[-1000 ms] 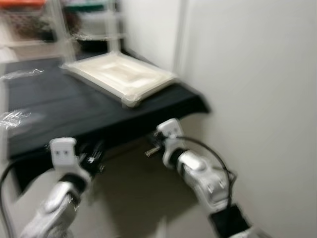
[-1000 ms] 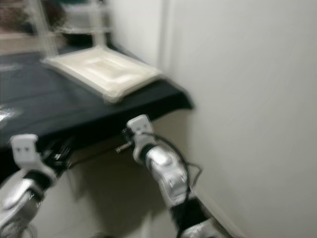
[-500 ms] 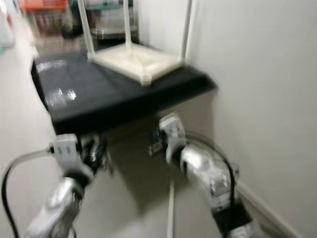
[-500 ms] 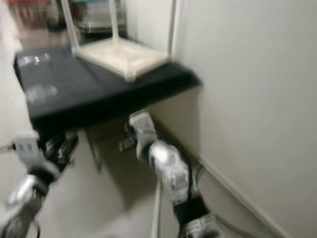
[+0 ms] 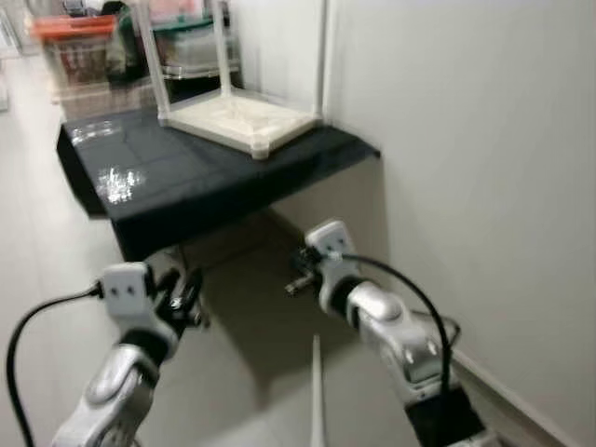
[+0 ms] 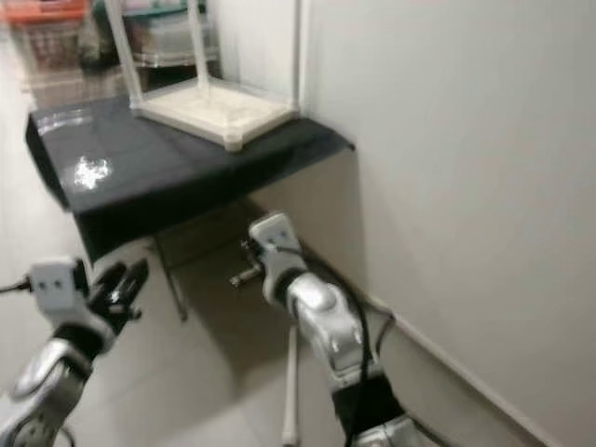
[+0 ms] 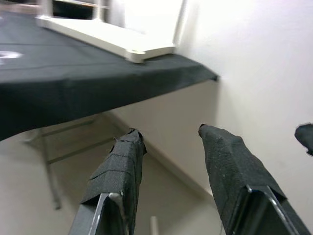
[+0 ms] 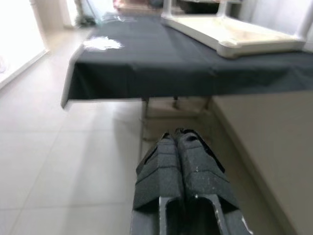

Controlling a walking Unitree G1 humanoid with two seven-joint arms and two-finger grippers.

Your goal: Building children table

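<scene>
One upturned white children's table (image 5: 244,119) rests on the black-draped tabletop (image 5: 177,177), legs up, against the wall. Below the tabletop edge, left gripper (image 7: 168,134) spread wide, right gripper (image 8: 180,142) closed, empty. Advise approaching squarely before lifting either arm

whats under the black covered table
Under the black-covered table, thin metal legs and a crossbar stand on pale tiled floor. The hanging cloth hides the frame's upper part; the far side is in shadow.
</scene>
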